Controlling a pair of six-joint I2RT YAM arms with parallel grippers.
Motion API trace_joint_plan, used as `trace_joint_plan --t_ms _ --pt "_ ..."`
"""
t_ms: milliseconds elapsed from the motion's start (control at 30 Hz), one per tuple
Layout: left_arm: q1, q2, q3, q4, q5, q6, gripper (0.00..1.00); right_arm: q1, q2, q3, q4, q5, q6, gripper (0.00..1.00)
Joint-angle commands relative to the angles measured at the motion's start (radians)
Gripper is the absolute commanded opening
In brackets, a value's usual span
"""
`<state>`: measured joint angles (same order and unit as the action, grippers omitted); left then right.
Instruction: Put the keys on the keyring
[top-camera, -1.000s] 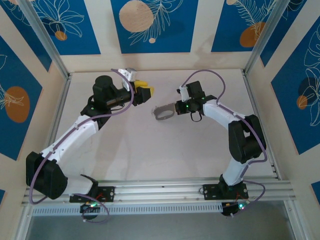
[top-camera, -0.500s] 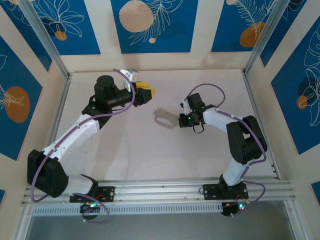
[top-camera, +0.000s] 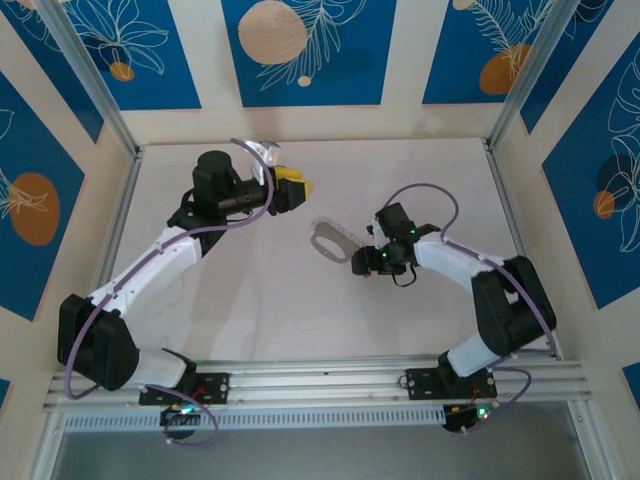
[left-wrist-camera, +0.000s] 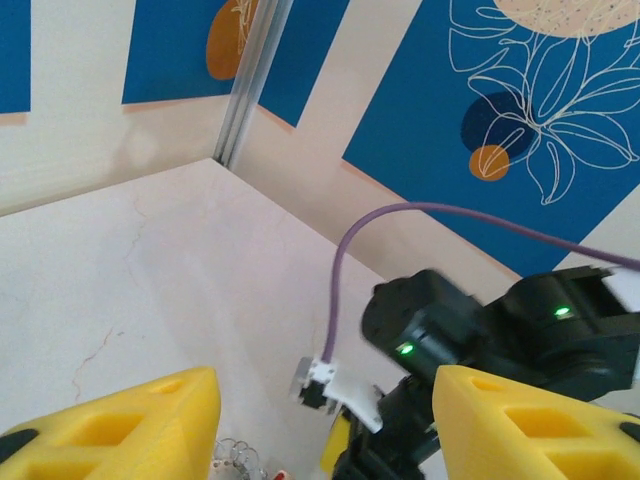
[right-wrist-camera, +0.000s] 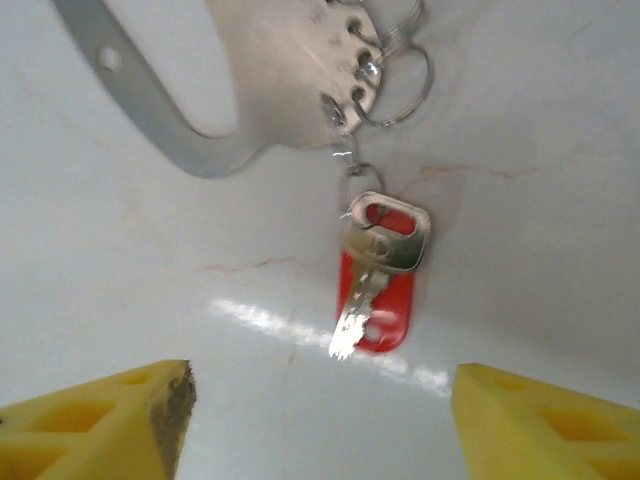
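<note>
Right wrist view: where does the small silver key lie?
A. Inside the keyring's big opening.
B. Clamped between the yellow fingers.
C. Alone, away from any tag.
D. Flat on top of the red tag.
D: the silver key lies across the red tag on the table, linked by small rings to the keyring, ahead of the open right gripper.

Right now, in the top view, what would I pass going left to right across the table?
Left gripper → keyring → right gripper.
</note>
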<state>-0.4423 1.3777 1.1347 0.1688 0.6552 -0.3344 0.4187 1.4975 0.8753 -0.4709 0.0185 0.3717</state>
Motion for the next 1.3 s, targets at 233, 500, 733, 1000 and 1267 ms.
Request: trace_joint_plan --t_ms 233,500,733,1000,1267 --pt "0.011 -0.090 -0.035 -0.088 -0.076 0.058 0.95 -0.164 -0.311 0.100 -0.073 -0.044 0.123 0.99" --pt "0.046 -0.208 -0.198 -0.081 -0.514 0.150 1.00 -0.321 -0.342 0.087 0.070 0.251 0.169 0.99" --pt "0.168 -0.328 -0.510 0.182 -0.759 0.280 1.00 -0.403 -0.332 -0.128 0.382 0.510 0.115 0.99" --pt "0.308 -0.383 -0.756 0.372 -0.874 0.423 1.00 -0.413 -0.240 -0.312 0.718 0.571 -0.036 0.99" --pt "0.347 -0.036 -0.798 0.650 -0.753 0.394 1.00 -0.390 -0.139 -0.453 1.098 0.452 -0.156 0.99"
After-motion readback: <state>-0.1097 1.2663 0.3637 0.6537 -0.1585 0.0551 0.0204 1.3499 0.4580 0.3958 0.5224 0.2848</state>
